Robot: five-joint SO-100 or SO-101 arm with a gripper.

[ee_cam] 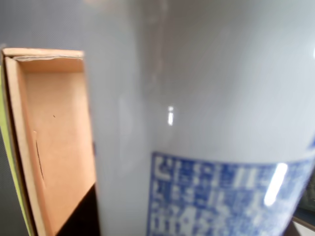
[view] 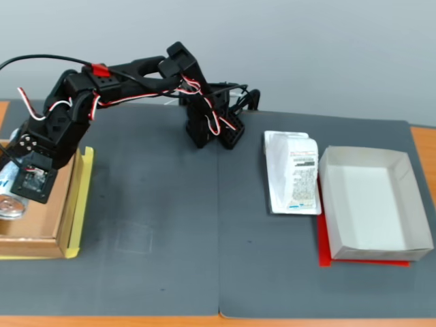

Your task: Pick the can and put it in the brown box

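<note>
The can [view: 9,203], white with blue print and a silver end facing the camera, lies on its side in my gripper [view: 19,185] at the far left of the fixed view. It is over the inside of the brown box [view: 41,235]; I cannot tell how high it is or whether it touches the box floor. The gripper is shut on the can. In the wrist view the can [ee_cam: 206,123] fills most of the frame, blurred and very near, and the brown box [ee_cam: 56,142] shows at the left with its wall and floor. My fingers are hidden in the wrist view.
The box sits on a yellow sheet [view: 86,197] at the mat's left edge. A flat white packet [view: 293,180] and a white paper tray [view: 375,204] on a red sheet [view: 325,253] lie at the right. The arm's base [view: 211,129] stands at the back middle.
</note>
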